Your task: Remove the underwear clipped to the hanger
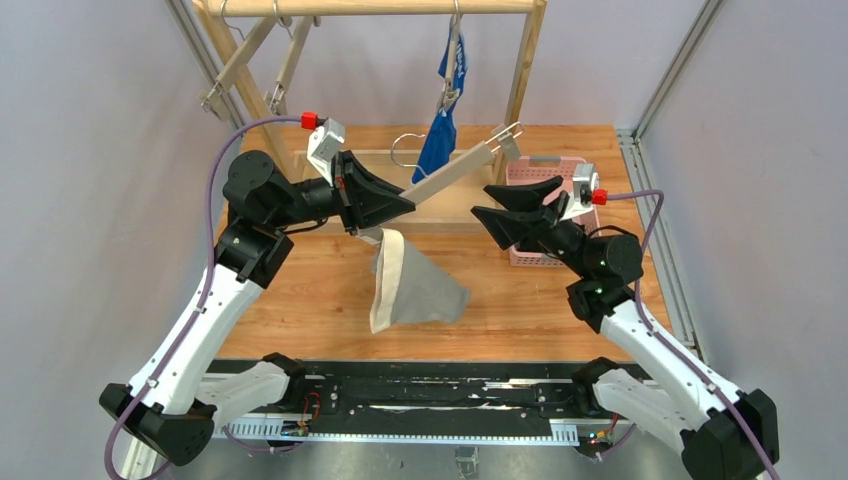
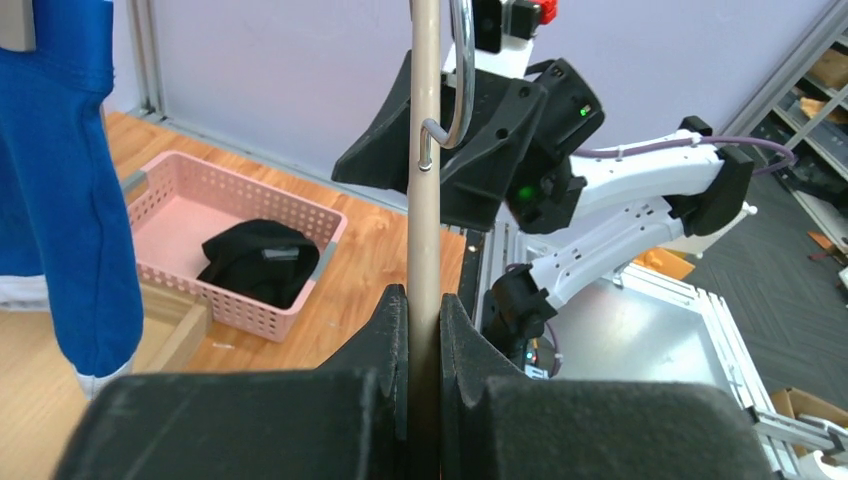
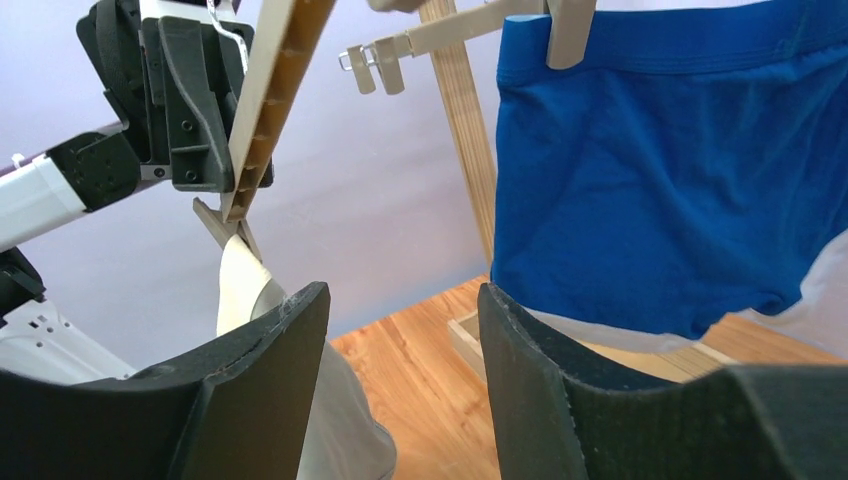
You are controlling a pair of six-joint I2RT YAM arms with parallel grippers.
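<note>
White-shelled arms (image 1: 200,320) with black joints ended in the black left gripper (image 1: 405,206) and right gripper (image 1: 481,200), trailing purple cables (image 1: 635,194).

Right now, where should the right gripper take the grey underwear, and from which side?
Probably its upper edge, just below the clip, approached from the right: the grey underwear hangs loose from that one clip, and the left gripper, shut on the hanger, blocks the other side.
</note>
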